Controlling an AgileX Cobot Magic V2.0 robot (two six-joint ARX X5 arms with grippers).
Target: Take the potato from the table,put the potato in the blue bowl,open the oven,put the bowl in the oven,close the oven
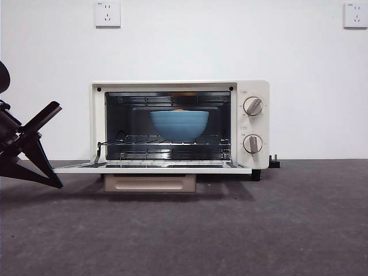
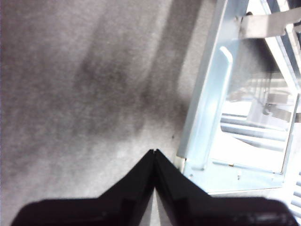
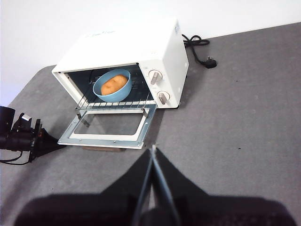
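Sitting on the wire rack inside the oven [image 1: 179, 123], the blue bowl [image 1: 179, 125] already carries the potato [image 3: 114, 84], so we judge that only closing the door [image 3: 109, 127] is left. That door lies folded flat over the table [image 1: 230, 230], its handle [image 1: 149, 183] hanging under the front edge, which is where a push upward would have to start.

Our left gripper [image 2: 154, 153] is low beside the door's corner, its two black fingers pressed together and holding nothing; we read that tight, pointed shape as a wedge meant to slip under the door's edge and lift it. In the front view it shows as the dark form at the left edge.

Our right gripper [image 3: 153, 149] hangs high and well back from the oven, fingers likewise together and empty, out of the door's swing.

Behind the oven, a black power cord [image 3: 200, 49] trails on the table, well apart from both arms. Two wall sockets [image 1: 107, 12] sit high on the white wall. Nothing lies between the left gripper and the door.
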